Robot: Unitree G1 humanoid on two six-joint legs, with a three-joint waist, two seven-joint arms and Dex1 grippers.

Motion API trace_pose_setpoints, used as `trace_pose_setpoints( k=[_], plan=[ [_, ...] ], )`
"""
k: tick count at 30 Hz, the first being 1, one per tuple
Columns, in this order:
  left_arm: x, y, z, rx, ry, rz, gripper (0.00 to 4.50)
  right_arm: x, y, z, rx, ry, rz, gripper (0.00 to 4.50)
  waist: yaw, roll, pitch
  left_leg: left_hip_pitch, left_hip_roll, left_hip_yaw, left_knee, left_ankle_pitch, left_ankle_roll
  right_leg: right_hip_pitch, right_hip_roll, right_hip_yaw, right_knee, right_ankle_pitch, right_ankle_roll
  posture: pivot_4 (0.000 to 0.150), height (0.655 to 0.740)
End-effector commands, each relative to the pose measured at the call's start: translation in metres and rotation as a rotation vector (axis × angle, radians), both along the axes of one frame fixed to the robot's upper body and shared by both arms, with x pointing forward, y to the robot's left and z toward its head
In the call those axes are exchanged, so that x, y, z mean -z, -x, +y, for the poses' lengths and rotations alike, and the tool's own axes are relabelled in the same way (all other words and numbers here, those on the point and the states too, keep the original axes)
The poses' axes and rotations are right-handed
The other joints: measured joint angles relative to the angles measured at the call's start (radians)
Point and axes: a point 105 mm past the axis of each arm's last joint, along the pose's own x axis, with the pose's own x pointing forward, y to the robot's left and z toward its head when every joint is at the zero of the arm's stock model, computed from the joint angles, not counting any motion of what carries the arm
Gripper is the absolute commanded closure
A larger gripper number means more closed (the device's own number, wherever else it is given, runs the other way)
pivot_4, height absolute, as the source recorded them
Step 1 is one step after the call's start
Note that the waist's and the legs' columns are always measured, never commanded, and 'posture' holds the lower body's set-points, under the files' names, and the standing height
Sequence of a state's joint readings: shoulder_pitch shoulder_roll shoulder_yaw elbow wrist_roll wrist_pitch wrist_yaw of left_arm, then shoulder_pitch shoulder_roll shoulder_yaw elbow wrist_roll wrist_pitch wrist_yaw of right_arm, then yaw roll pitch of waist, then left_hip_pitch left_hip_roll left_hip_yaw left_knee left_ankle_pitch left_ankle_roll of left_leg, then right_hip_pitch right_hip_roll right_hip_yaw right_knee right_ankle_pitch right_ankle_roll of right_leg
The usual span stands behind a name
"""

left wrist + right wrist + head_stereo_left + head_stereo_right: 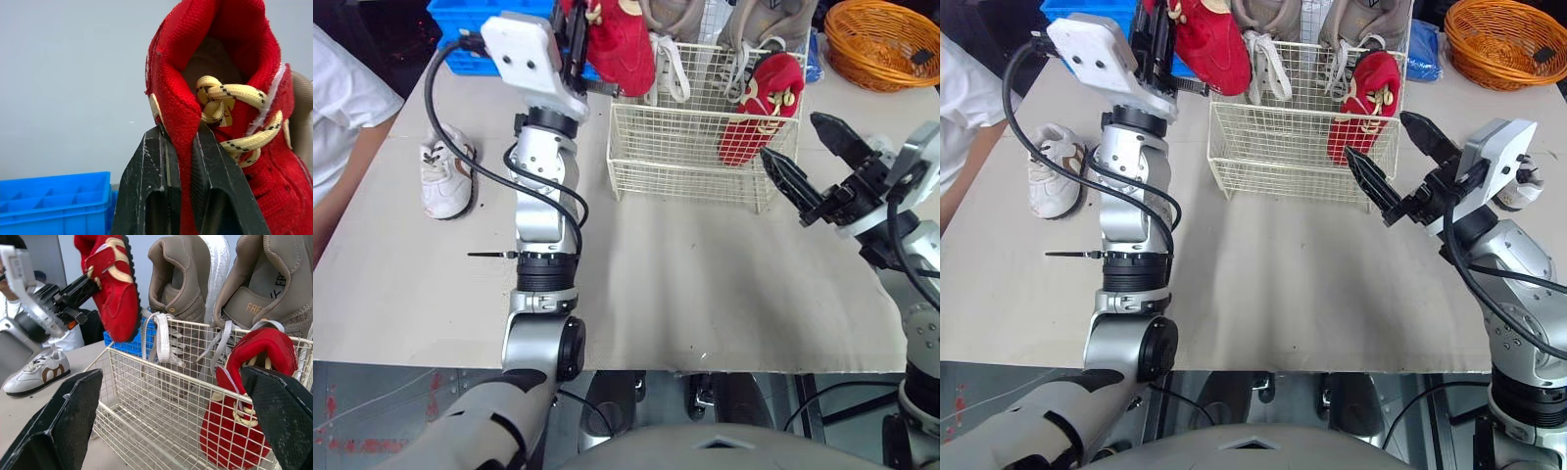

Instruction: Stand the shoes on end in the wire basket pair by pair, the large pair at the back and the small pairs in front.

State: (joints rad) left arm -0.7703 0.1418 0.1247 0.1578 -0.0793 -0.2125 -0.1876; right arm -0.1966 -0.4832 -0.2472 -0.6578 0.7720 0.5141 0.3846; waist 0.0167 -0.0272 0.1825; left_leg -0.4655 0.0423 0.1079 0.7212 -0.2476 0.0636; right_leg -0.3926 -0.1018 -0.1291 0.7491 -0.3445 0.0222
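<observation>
pinching a red suede lace-up shoe [622, 44] by its collar with the left tool [181, 133], up in the air at 11 o'clock, by the back left corner of the white wire basket [685, 181]. inside at the back, two large taupe sneakers [181, 279] on end; at front right, a second red shoe [759, 113] upright. at 3 o'clock, near the basket's front right corner, the right tool [790, 135] spread wide and empty. at 9 o'clock, flat on the pale surface [685, 284], a small white sneaker [445, 171].

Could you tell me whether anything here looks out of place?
One white shoe lies on its sole on the table, outside the wire basket; it is not yet stood on end. Nothing looks spilled or damaged.
</observation>
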Motion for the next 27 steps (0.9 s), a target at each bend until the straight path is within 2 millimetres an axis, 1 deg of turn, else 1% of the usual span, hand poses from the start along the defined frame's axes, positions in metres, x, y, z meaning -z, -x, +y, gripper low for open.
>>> trace_pose_setpoints(
  k=[1, 4, 7, 8, 15, 18, 20, 22, 23, 25, 26, 27],
  plan=[
    [0.017, -0.006, -0.014, 0.024, -0.058, 0.006, 4.49, -0.013, 0.009, 0.001, 0.002, -0.011, -0.072, 0.00, 0.000, 0.000, -0.001, 0.001, 0.000, 0.000, 0.000, 0.000, 0.000, 0.001, 0.000, 0.000, 0.000, 0.000, 0.000, 0.150, 0.6860],
    [0.030, -0.010, -0.015, 0.037, -0.081, 0.028, 4.49, -0.012, 0.009, 0.000, 0.004, -0.012, -0.072, 0.00, 0.000, 0.003, -0.004, 0.003, 0.000, 0.000, 0.000, 0.000, 0.000, 0.002, 0.000, -0.001, 0.000, 0.000, 0.000, 0.150, 0.6860],
    [0.051, -0.018, -0.021, 0.065, -0.118, 0.109, 4.49, -0.010, 0.009, 0.001, 0.004, -0.011, -0.067, 0.00, -0.001, 0.004, -0.005, 0.006, 0.000, -0.001, 0.000, 0.000, 0.000, 0.006, 0.000, -0.001, 0.000, 0.000, 0.000, 0.150, 0.6860],
    [0.055, -0.019, -0.022, 0.073, -0.121, 0.124, 4.49, -0.010, 0.009, 0.001, 0.004, -0.011, -0.066, 0.00, -0.001, 0.004, -0.005, 0.006, 0.000, -0.001, 0.000, 0.000, 0.000, 0.007, 0.000, -0.001, -0.001, 0.000, 0.000, 0.150, 0.6860],
    [0.071, -0.030, -0.025, 0.077, -0.141, 0.207, 4.49, -0.008, 0.009, 0.002, 0.007, -0.013, -0.063, 0.00, -0.001, 0.006, -0.005, 0.009, 0.000, -0.002, 0.000, 0.000, 0.000, 0.009, 0.000, -0.001, -0.001, 0.000, 0.000, 0.150, 0.6860],
    [0.078, -0.032, -0.027, 0.123, -0.145, 0.262, 4.49, -0.008, 0.009, 0.002, 0.008, -0.011, -0.064, 0.00, -0.001, 0.006, -0.006, 0.014, 0.000, -0.002, 0.000, 0.000, 0.000, 0.015, 0.000, -0.002, -0.001, 0.000, 0.000, 0.150, 0.6860],
    [0.083, -0.032, -0.028, 0.163, -0.129, 0.310, 4.49, -0.008, 0.009, 0.002, 0.010, -0.010, -0.066, 0.00, -0.001, 0.006, -0.007, 0.015, 0.000, -0.002, 0.000, 0.000, 0.000, 0.015, 0.000, -0.001, -0.001, 0.000, 0.000, 0.150, 0.6860],
    [0.084, -0.032, -0.024, 0.155, -0.105, 0.330, 3.47, -0.008, 0.009, 0.002, 0.013, -0.009, -0.068, 0.00, -0.001, 0.007, -0.007, 0.015, 0.000, -0.002, 0.000, 0.000, 0.000, 0.015, 0.000, -0.001, -0.001, 0.000, 0.000, 0.150, 0.6860],
    [0.084, -0.032, -0.023, 0.153, -0.103, 0.331, 3.24, -0.008, 0.008, 0.002, 0.013, -0.009, -0.068, 0.00, 0.000, 0.007, -0.007, 0.015, 0.000, -0.002, 0.000, 0.000, 0.000, 0.015, 0.000, -0.001, -0.001, 0.000, 0.000, 0.150, 0.6860],
    [0.081, -0.031, -0.021, 0.147, -0.098, 0.322, 2.28, -0.008, 0.008, 0.002, 0.012, -0.009, -0.068, 0.00, 0.000, 0.008, -0.008, 0.015, 0.000, -0.002, 0.000, 0.000, 0.000, 0.015, 0.000, -0.001, -0.001, 0.000, 0.000, 0.150, 0.6860],
    [0.079, -0.029, -0.020, 0.143, -0.097, 0.314, 1.91, -0.008, 0.008, 0.002, 0.012, -0.008, -0.067, 0.00, 0.000, 0.008, -0.008, 0.015, 0.000, -0.002, 0.000, 0.000, 0.000, 0.016, 0.000, -0.001, -0.001, 0.000, 0.000, 0.150, 0.6860],
    [0.078, -0.027, -0.019, 0.137, -0.095, 0.305, 1.40, -0.007, 0.007, 0.001, 0.012, -0.008, -0.067, 0.00, 0.000, 0.008, -0.008, 0.015, 0.000, -0.002, 0.000, 0.000, 0.000, 0.016, 0.000, -0.001, -0.001, 0.000, 0.000, 0.150, 0.6860]
  ],
)
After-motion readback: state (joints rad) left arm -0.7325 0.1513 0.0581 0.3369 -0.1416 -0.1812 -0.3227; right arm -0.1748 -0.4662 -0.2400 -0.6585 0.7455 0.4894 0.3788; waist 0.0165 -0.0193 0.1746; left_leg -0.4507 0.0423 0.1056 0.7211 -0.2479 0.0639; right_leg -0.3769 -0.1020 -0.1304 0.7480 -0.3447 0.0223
